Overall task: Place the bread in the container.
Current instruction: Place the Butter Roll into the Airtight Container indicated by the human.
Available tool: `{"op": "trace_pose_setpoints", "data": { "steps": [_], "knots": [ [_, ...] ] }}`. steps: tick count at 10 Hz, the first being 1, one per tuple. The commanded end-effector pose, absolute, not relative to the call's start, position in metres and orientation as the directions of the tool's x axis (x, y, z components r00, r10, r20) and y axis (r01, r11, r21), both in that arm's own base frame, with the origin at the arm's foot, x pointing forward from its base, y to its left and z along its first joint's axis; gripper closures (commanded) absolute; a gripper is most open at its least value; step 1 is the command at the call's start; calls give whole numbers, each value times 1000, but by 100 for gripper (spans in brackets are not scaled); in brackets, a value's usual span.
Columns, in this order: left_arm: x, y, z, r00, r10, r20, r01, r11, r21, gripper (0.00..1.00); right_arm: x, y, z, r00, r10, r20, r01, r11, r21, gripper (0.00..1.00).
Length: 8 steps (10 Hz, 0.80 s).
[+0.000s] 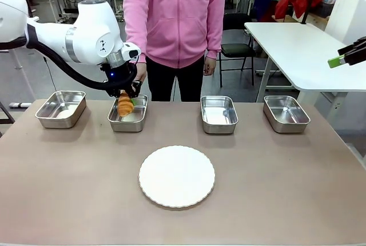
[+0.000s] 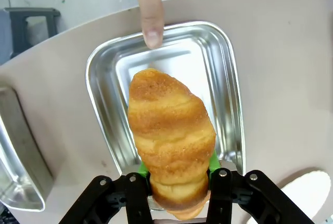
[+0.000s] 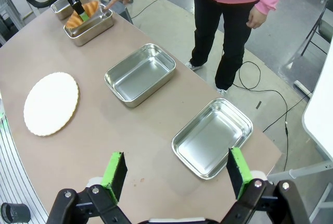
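Left end effector (image 2: 174, 182) clamps bread (image 2: 170, 143) – over container (image 2: 229, 94)

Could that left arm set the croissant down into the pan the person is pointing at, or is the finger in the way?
Probably yes. The left pincer holds the croissant above the pan, whose floor is bare. The person's finger touches just the far rim.

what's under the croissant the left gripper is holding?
Under the golden-brown croissant, clamped in the left gripper, sits a shiny rectangular steel pan, its visible floor bare. A person's finger touches its far rim. The pan floor directly beneath the croissant is covered.
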State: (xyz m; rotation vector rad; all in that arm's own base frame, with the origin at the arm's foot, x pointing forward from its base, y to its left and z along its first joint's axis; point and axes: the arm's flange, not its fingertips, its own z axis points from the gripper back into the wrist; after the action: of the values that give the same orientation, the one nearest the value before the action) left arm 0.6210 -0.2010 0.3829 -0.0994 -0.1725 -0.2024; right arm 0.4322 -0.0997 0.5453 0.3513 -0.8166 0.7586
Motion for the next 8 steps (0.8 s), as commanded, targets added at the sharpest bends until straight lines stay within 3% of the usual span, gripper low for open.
{"op": "trace_pose_setpoints", "data": {
  "steps": [1,2,8],
  "knots": [
    [627,-198,383,959,-186,216,206,976,-75,59,433,-99,547,429,456,780,-730,684,2,0],
    [631,-200,382,955,-203,217,230,967,-109,3,433,-99,547,429,456,780,-730,684,2,0],
    [630,-201,387,957,-201,209,227,968,-108,0,433,-99,547,429,456,780,-730,684,2,0]
  ]
}}
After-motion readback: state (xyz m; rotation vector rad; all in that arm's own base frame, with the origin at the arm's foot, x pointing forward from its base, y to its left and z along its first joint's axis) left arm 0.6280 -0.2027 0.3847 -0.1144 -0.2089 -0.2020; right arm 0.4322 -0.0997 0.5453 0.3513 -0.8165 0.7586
